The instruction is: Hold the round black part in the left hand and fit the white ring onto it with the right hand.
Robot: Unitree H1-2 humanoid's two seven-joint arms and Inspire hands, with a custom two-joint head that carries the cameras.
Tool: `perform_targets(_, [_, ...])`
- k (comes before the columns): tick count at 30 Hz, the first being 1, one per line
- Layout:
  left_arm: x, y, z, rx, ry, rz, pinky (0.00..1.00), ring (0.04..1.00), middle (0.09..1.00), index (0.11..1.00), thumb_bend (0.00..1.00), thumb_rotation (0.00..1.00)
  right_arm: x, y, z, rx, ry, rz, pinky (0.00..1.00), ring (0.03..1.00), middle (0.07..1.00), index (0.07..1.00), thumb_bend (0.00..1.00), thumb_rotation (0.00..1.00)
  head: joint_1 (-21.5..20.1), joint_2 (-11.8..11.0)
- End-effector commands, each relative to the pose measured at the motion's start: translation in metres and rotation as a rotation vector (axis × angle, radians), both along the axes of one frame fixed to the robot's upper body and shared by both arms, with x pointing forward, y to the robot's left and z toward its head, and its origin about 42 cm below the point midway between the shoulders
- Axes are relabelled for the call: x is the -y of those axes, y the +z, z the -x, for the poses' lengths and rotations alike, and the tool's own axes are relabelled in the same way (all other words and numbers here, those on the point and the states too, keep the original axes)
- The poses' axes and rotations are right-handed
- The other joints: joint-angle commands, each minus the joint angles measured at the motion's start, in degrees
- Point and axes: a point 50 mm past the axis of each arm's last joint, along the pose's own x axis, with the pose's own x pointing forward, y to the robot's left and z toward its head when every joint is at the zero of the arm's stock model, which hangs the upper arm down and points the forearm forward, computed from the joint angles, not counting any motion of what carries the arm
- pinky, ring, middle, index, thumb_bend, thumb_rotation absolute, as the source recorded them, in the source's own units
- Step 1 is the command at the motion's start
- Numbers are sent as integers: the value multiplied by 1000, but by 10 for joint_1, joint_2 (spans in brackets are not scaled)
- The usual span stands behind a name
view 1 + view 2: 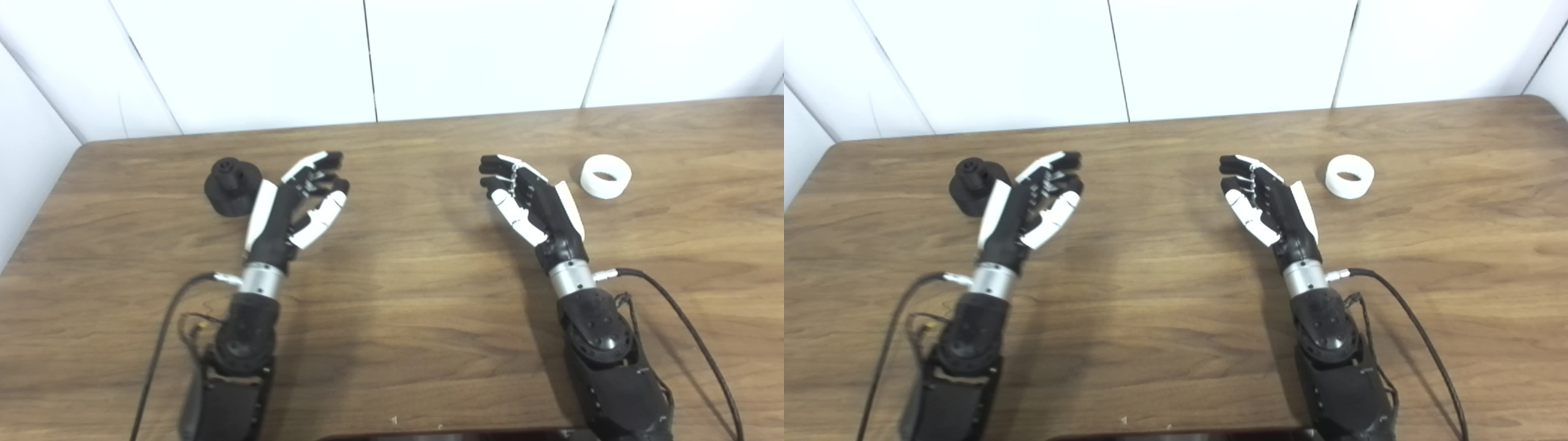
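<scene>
The round black part [231, 185] stands on the wooden table [404, 306] at the left, a knob on its top. Just to its right my left hand [300, 199] hovers open, fingers spread and palm turned toward the middle, holding nothing; its back nearly touches the part. The white ring [605, 176] lies on the table at the right. My right hand [530, 199] is open too, palm facing inward, a short way left of the ring and apart from it.
White wall panels [367, 55] rise behind the table's far edge. Cables [686, 324] trail from both wrists across the tabletop. A dark object [441, 436] shows at the bottom edge.
</scene>
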Motion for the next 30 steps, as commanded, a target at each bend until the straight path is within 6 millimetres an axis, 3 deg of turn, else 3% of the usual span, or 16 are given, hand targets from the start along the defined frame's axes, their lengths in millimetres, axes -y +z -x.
perform_targets(1, [-5, 32, -8, 163, 12, -108, 788, 843, 838, 806, 581, 583, -5, 20, -9, 87, 23, -13, 700, 741, 767, 759, 407, 579, 2, 0])
perform_targets(7, [-34, 50, -10, 212, 161, -270, 873, 956, 939, 823, 682, 580, -4, 20, -10, 90, 23, -12, 697, 741, 767, 756, 405, 581, 6, -4])
perform_targets(12, [-60, 51, -15, 202, 249, -348, 934, 999, 996, 844, 721, 588, -5, 20, -11, 92, 24, -10, 697, 744, 767, 753, 397, 572, 7, -5])
perform_targets(23, [-109, 28, -36, 123, 395, -417, 981, 1000, 1000, 863, 887, 605, -4, 20, -13, 95, 22, 0, 691, 742, 766, 755, 410, 592, 10, -7])
perform_targets(30, [-124, 17, -47, 53, 427, -436, 1000, 1000, 1000, 886, 986, 565, -3, 20, -12, 95, 25, -8, 691, 743, 767, 757, 403, 579, 11, -8])
